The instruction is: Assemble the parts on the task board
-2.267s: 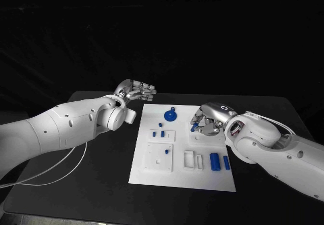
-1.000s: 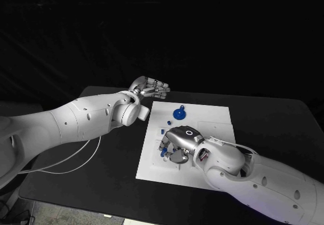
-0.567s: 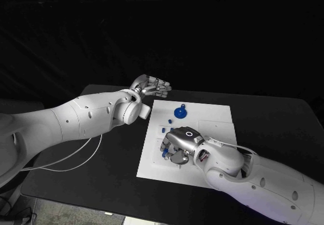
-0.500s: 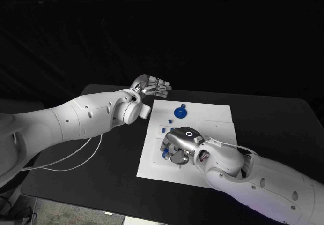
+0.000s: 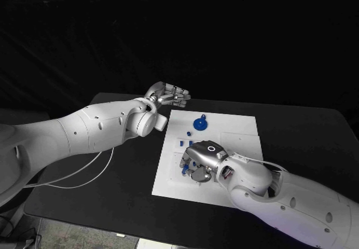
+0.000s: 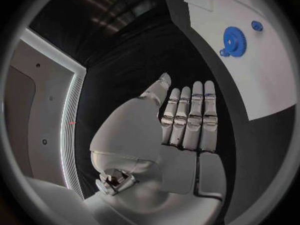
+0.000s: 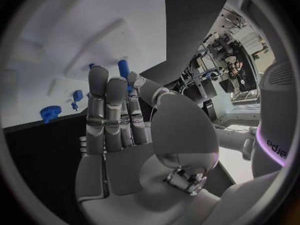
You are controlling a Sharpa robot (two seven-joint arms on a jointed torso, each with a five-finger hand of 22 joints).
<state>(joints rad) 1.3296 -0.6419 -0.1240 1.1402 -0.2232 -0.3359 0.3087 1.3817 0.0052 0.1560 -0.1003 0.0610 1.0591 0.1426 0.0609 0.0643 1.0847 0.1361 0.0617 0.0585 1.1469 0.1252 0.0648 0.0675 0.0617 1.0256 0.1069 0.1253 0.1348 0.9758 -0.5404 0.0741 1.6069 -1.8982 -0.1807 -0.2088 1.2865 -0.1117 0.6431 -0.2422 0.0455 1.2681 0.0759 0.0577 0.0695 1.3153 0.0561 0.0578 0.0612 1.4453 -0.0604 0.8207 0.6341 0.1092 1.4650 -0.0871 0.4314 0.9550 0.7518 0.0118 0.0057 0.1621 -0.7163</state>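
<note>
Peg (image 7: 123, 67) sat pinched in my right hand (image 5: 203, 162) over the board (image 5: 238, 127); I judged a slow, upright lowering best. Left hand (image 5: 170, 94) hung flat, empty.

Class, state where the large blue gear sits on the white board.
In the head view, the blue gear lies near the far edge of the white board, beyond the right hand.

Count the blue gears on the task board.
2. A large gear and a small gear lie close together at the far end of the task board, near the left robot hand. The right robot hand may hide more.
</note>
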